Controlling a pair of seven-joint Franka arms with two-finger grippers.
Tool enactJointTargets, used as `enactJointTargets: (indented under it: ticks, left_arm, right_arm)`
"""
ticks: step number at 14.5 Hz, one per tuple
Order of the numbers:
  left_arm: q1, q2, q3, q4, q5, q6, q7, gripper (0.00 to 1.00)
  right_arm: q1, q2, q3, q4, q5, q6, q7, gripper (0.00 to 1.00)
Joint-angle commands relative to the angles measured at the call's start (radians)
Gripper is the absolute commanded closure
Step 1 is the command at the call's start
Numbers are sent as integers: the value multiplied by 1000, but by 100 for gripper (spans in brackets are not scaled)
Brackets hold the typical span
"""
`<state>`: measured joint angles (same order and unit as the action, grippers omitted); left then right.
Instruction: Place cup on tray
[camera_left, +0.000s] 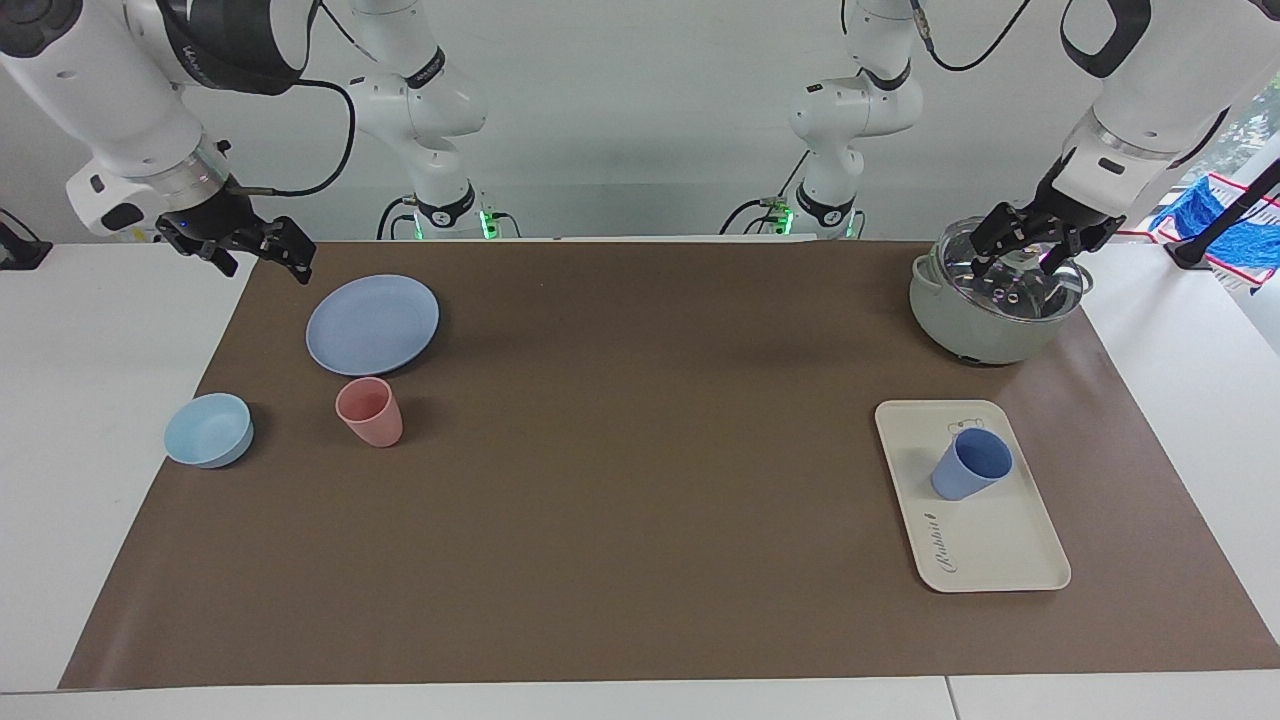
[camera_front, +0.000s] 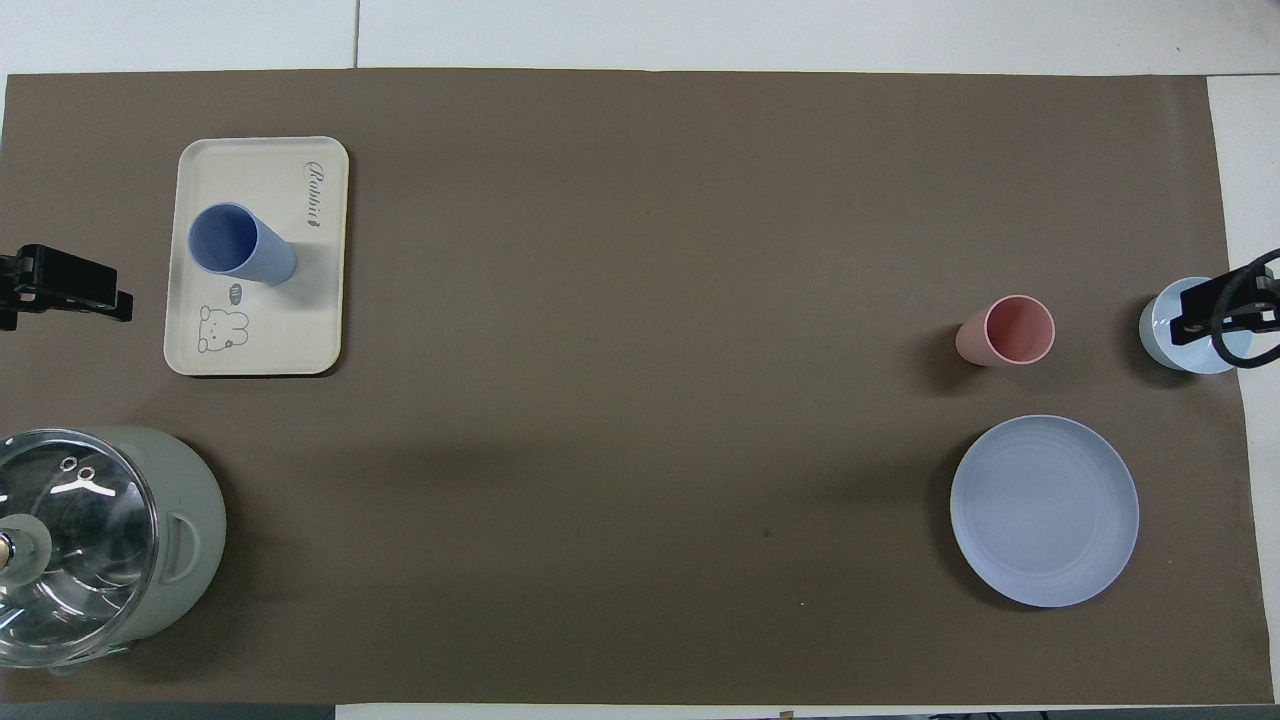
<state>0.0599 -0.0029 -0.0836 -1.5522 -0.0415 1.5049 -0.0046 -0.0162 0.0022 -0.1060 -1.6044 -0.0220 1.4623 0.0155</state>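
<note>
Cursive "Rabbit" lettering on tray (camera_front: 325, 345).

Facing and overhead cameras (both high) share the table (camera_left: 640, 690).

Periwinkle cup (camera_left: 971, 464), cream rabbit-print tray (camera_left: 1010, 550), brown mat (camera_left: 640, 480).

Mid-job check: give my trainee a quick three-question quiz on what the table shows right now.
1. True or false: the periwinkle-blue plastic tumbler stands on the cream rectangular rabbit tray.
2. Which dish lies nearest the pink plastic tumbler: A) round blue plate, B) grey-green pot with glass lid?
3. What is the left pincer over?

Key:
1. True.
2. A.
3. The pot's lid; it is open and holds nothing, like the right pincer.
</note>
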Motion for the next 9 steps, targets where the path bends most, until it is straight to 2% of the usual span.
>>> enactJointTargets:
  ticks: [1, 8, 9]
  left_arm:
    - [3, -43, -1, -35, -9, 12, -21, 0]
    - [3, -46, -1, -40, -8, 14, -18, 0]
    - [3, -45, -1, -40, -9, 11, -17, 0]
  right_arm:
    - [4, -28, -7, -26, -1, 24, -54, 0]
    - [5, -30, 3, -14, -12, 36, -65, 0]
    - [5, -30, 3, -14, -12, 70, -68, 0]
